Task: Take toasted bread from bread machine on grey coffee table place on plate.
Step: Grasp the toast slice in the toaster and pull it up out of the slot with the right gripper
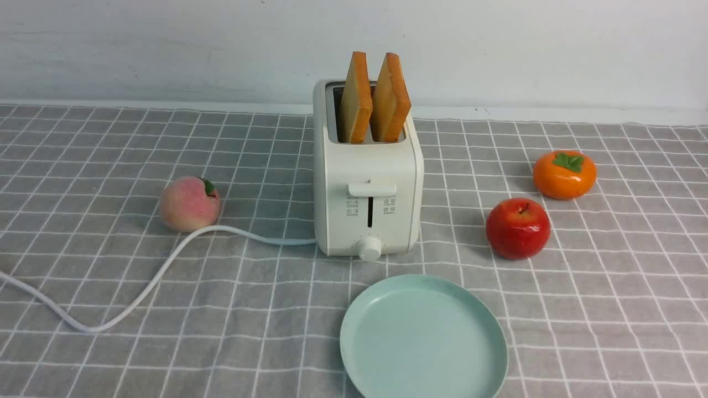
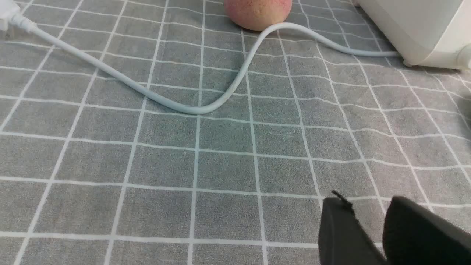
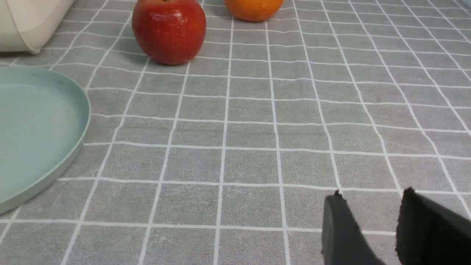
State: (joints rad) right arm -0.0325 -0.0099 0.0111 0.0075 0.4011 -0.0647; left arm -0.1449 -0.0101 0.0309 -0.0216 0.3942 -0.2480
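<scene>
Two slices of toasted bread in front view, standing on edge in the bread machine slots and tilted right, mid grey coffee table. Plate sits just in front at the near edge, not touching the machine. Front icons are too small to read.

Left wrist: left gripper fingers slightly apart, gripping nothing, above cloth. Cord and peach beyond.

Right wrist: right gripper also parted, unloaded. Plate rim and apple ahead.

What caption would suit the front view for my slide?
Two toast slices stand in a cream toaster behind a mint plate on the grey checked table.
</scene>
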